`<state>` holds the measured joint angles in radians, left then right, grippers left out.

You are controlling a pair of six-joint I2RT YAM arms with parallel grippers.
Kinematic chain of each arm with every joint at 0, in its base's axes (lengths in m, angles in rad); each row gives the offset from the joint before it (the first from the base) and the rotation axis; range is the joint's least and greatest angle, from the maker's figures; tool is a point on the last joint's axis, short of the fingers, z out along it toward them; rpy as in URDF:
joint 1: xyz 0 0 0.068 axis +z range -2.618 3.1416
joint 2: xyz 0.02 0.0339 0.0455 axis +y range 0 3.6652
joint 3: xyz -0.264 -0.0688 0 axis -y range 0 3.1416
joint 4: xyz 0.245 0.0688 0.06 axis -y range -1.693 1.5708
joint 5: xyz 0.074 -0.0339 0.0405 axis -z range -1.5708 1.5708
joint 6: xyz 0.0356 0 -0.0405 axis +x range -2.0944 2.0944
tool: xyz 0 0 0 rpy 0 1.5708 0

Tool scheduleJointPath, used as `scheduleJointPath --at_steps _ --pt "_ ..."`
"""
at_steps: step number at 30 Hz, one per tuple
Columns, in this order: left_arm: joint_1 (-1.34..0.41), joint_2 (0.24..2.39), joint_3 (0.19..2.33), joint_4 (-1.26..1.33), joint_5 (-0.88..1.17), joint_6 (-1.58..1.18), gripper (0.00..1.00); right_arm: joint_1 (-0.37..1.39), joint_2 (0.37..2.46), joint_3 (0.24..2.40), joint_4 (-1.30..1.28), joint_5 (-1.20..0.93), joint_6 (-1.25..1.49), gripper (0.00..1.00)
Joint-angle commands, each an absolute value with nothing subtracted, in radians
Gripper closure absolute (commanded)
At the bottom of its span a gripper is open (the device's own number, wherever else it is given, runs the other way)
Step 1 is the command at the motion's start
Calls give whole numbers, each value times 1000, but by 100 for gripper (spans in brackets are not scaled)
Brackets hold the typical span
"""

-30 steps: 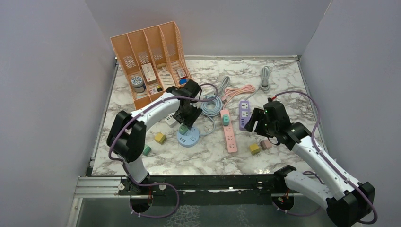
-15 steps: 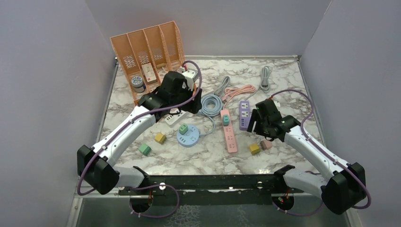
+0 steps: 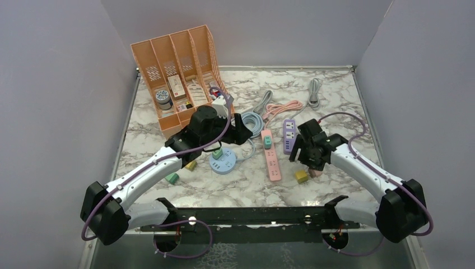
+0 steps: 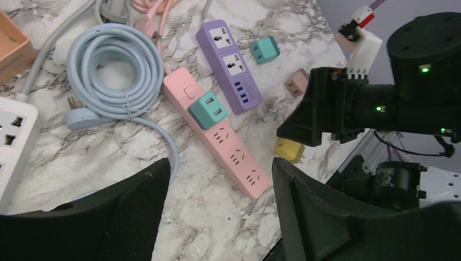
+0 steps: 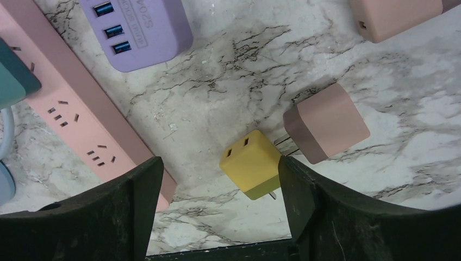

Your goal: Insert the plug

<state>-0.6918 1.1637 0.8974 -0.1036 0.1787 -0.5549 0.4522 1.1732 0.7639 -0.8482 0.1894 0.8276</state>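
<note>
Hovering toward the table's (image 3: 336, 95) near edge, right of centre, the right end effector (image 3: 303, 163) sits over the loose yellow plug (image 3: 302, 176). Left wrist: left end effector (image 4: 220, 166) spread, empty; teal plug (image 4: 207, 109) already seated in the pink strip (image 4: 239, 163). Right wrist: fingers (image 5: 125, 212) released, straddling the yellow plug (image 5: 253, 163), which is ungrasped, insertion all ahead.

1. The white-and-black left arm (image 3: 147, 171) reached from its elbow, low at the outer left, forward and to the right, its forearm sloping up toward the middle.
2. The black two-finger left gripper (image 3: 240, 130) pointed rightward, jaws spread wide. In its wrist view both dark fingers (image 4: 136, 212) stood well apart.
3. The white-and-black right arm (image 3: 367, 168) bent at its far-right elbow and ran up and leftward.
4. The black two-finger right gripper (image 3: 299, 159) was tipped downward, its jaws parted just as widely, each broad finger (image 5: 321, 217) at its own edge of the wrist view.
</note>
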Motion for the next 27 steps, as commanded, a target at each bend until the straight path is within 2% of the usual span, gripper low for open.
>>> scheduleJointPath --at_steps 1,11,20,27 --pt "-705 1177 900 -10 212 -586 29 454 1209 738 -831 165 899 22" --pt "-707 1218 919 -20 264 -514 29 456 1227 661 -805 58 907 23" --pt "-707 1210 927 -52 251 -471 29 478 1239 654 -758 40 908 36" --pt "-707 1196 908 -48 245 -487 29 508 1274 642 -722 101 886 42"
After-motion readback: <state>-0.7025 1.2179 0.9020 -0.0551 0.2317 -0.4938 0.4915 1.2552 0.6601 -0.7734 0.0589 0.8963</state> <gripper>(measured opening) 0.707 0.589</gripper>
